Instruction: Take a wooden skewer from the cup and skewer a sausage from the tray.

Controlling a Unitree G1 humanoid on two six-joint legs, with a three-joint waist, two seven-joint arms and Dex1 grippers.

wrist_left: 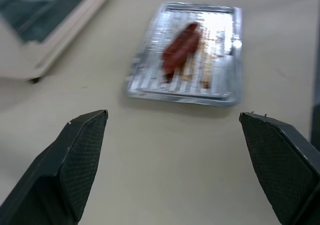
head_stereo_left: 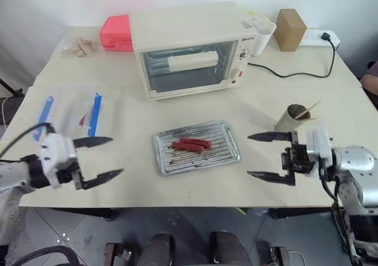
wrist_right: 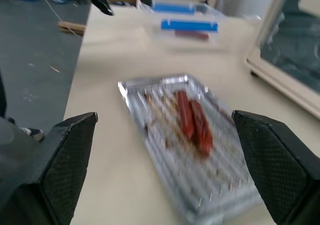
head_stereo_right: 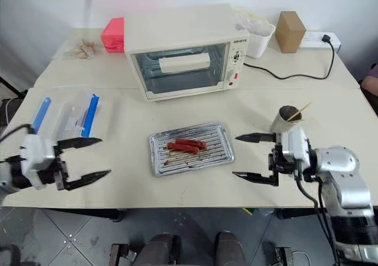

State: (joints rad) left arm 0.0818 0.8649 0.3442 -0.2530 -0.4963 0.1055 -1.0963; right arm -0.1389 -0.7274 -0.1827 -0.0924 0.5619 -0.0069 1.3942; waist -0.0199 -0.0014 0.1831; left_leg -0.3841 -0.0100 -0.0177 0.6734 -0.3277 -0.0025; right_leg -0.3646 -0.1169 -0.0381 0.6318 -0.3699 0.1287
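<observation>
Sausages [head_stereo_left: 191, 144] on the tray [head_stereo_left: 227, 153] overlap, but two can be made out; blurred in both wrist views. Cup [head_stereo_left: 290, 118] near the bench's right edge: lower part hidden behind the right gripper [head_stereo_left: 270, 156]. Skewer [head_stereo_left: 308, 109] tips poke above its rim, too thin to count. Toaster oven [head_stereo_left: 189, 47] dial markings too small to read. White container [head_stereo_left: 260, 35] at the bench's far edge partly hidden behind the oven.
</observation>
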